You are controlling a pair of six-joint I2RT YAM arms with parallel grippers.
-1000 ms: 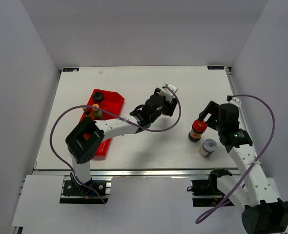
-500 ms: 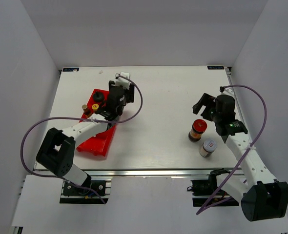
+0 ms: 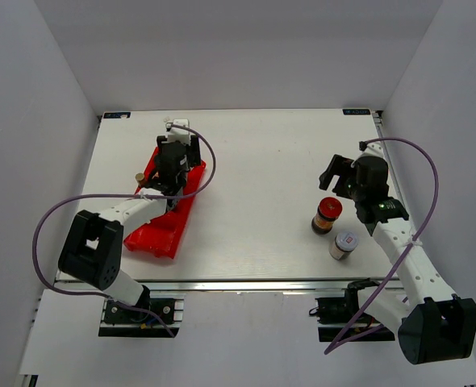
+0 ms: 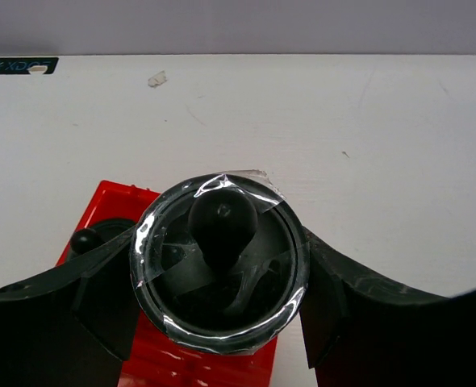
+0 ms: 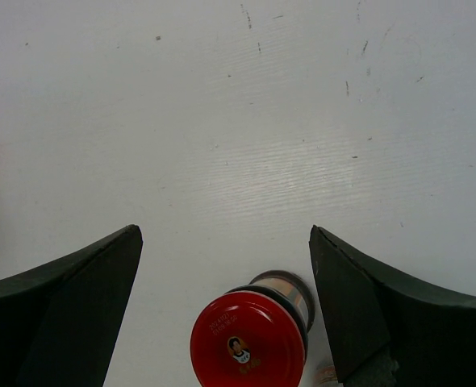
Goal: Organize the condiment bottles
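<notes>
With left fingers point(image 4: 52, 322) clamped on bottle point(image 4: 222, 218) above tray point(image 3: 153, 235) at surface's point(image 3: 262, 161) 10 o'clock, lower upright into free slot, clear of neighbour bottle point(image 4: 85, 239); leave right fingers point(image 5: 60, 298) wide apart over jar point(image 5: 248, 339) at 3 o'clock.

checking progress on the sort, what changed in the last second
The left jaws, shut on the black-capped bottle, swung left from mid-table to over the red tray. The right jaws, open, drew back from the red-capped jar toward the far edge. That jar and the white-capped jar stayed put.
</notes>
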